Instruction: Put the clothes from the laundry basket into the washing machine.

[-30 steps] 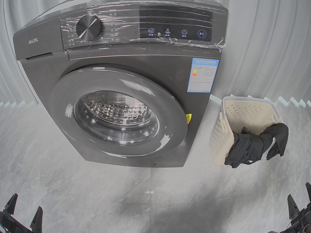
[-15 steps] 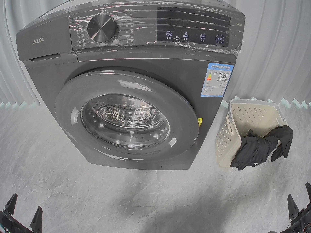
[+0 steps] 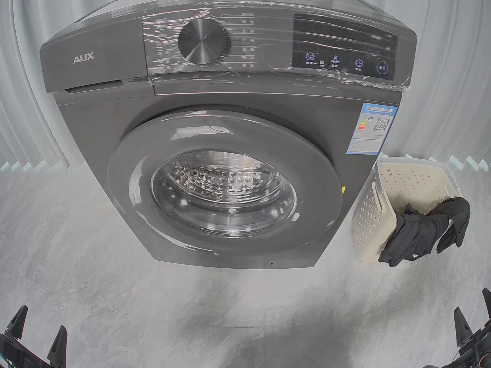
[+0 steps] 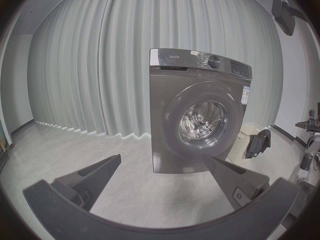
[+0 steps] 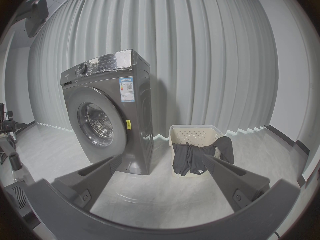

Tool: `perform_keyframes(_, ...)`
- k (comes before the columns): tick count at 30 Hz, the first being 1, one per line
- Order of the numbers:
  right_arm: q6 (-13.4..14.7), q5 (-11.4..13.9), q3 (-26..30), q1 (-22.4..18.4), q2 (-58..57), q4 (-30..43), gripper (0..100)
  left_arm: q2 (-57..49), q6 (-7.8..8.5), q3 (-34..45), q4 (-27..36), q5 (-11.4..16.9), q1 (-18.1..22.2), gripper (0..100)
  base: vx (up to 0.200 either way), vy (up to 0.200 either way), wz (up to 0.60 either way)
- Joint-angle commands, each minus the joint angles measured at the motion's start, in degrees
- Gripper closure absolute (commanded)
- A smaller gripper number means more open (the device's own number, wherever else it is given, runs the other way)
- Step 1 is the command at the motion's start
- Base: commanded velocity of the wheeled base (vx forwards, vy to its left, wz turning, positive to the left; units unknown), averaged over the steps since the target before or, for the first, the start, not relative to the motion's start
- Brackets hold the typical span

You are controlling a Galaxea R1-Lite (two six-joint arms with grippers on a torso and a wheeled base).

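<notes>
Dark clothes are draped over the front rim of the laundry basket, which is set on the floor just beside the washing machine, on the robot's right. The machine's door is seen shut. Left gripper and right gripper are held low, fingers spread apart.

Pale pleated curtains behind grey marbled floor.

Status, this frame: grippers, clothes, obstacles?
Left gripper open, empty; right gripper open, empty. Black clothes draped over laundry basket rim. Washing machine door shut.
</notes>
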State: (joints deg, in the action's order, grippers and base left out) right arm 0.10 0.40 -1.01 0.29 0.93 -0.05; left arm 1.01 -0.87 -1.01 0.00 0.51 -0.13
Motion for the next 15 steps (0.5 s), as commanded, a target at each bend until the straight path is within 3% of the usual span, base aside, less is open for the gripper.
perform_keyframes(1, -0.01, 0.04, 1.01, 0.06, -0.31, -0.04, 0, -1.01, 0.07, 0.84, 0.0, 0.02, 0.05, 0, 0.0, 0.0, 0.0)
perform_keyframes(10, -0.01, 0.04, 1.01, 0.06, -0.31, -0.04, 0, -1.01, -0.01, 0.84, 0.09, -0.16, 0.05, 0, 0.0, 0.0, 0.0)
perform_keyframes(15, -0.01, 0.04, 1.01, -0.03, -0.31, -0.04, 0, -1.01, -0.1, 0.92, 0.09, -0.42, 0.05, 0, 0.2, 0.0, 0.0)
